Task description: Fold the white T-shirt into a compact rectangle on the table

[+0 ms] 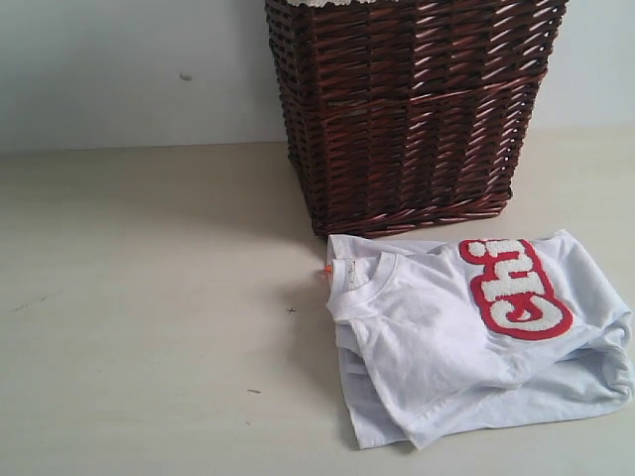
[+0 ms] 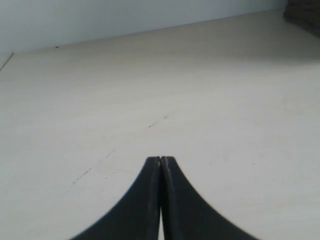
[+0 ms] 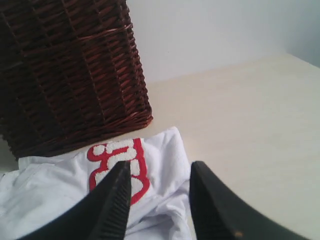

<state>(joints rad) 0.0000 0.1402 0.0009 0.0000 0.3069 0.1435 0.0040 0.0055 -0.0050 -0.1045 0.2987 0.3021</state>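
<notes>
The white T-shirt (image 1: 466, 337) lies folded into a rough rectangle on the table (image 1: 149, 327), just in front of the basket, collar toward the left and red-outlined lettering (image 1: 514, 288) on top. Its lower right edge is bunched and uneven. A small orange tag (image 1: 327, 269) pokes out by the collar. In the right wrist view my right gripper (image 3: 161, 172) hangs open above the shirt's (image 3: 165, 155) lettered end, with nothing between its fingers. My left gripper (image 2: 160, 160) is shut and empty over bare table (image 2: 150, 90). Neither gripper shows in the exterior view.
A tall dark brown wicker basket (image 1: 412, 109) stands at the back, its base almost touching the shirt. A pale wall runs behind the table. A few dark specks (image 1: 291, 310) mark the tabletop left of the shirt.
</notes>
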